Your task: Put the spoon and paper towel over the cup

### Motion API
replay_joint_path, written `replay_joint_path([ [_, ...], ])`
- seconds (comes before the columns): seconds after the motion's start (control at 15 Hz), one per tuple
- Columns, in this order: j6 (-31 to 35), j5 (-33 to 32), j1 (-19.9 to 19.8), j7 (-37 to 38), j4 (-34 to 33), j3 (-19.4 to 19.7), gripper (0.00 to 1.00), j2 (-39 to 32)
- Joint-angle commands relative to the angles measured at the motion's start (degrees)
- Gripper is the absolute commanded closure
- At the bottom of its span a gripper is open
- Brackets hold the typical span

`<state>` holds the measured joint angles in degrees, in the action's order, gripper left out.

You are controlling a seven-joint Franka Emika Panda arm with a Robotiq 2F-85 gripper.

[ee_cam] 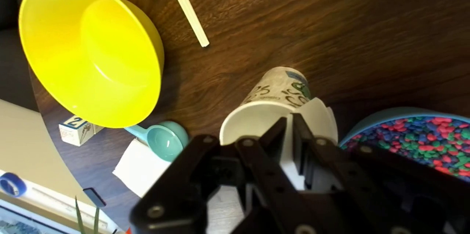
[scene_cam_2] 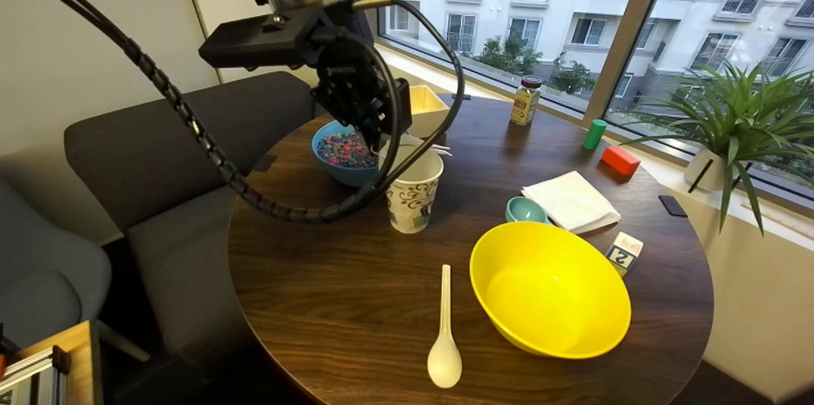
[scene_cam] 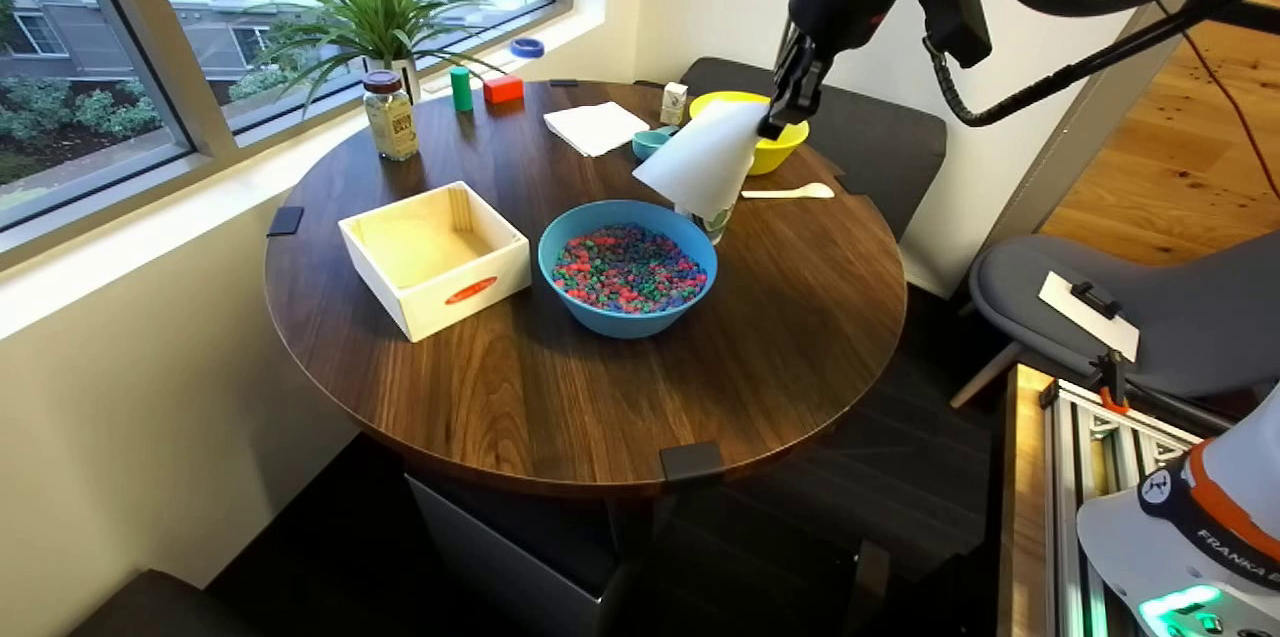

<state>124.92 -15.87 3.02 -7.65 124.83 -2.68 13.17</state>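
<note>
The white cup [scene_cam_2: 412, 198] with a dark pattern stands upright on the table; in the wrist view the cup [ee_cam: 277, 89] shows its open mouth. My gripper [ee_cam: 291, 122] is shut on the white paper towel [ee_cam: 319, 116] at the cup's rim. In an exterior view the paper towel [scene_cam: 700, 157] slants down from my gripper [scene_cam: 772, 125] and hides most of the cup. Whether the towel rests on the rim I cannot tell. The pale spoon [scene_cam_2: 445, 338] lies on the table apart from the cup; its handle [ee_cam: 187, 10] shows in the wrist view.
A blue bowl [scene_cam: 625, 322] of colored bits stands close beside the cup. A yellow bowl [scene_cam_2: 547, 290], teal scoop [scene_cam_2: 525, 209], untouched white napkin [scene_cam_2: 569, 201] and letter block [scene_cam_2: 624, 251] are nearby. A wooden box [scene_cam: 440, 262] and a jar [scene_cam: 390, 117] stand farther off.
</note>
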Motion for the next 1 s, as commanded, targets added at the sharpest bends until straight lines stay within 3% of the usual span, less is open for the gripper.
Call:
replay_joint_path([
  [0.0,1.3,2.7,-0.4,1.5,2.0,0.7,0.99,2.9],
  [0.93,2.8,0.7,-2.9,3.1,7.9,1.7,0.99,6.8],
])
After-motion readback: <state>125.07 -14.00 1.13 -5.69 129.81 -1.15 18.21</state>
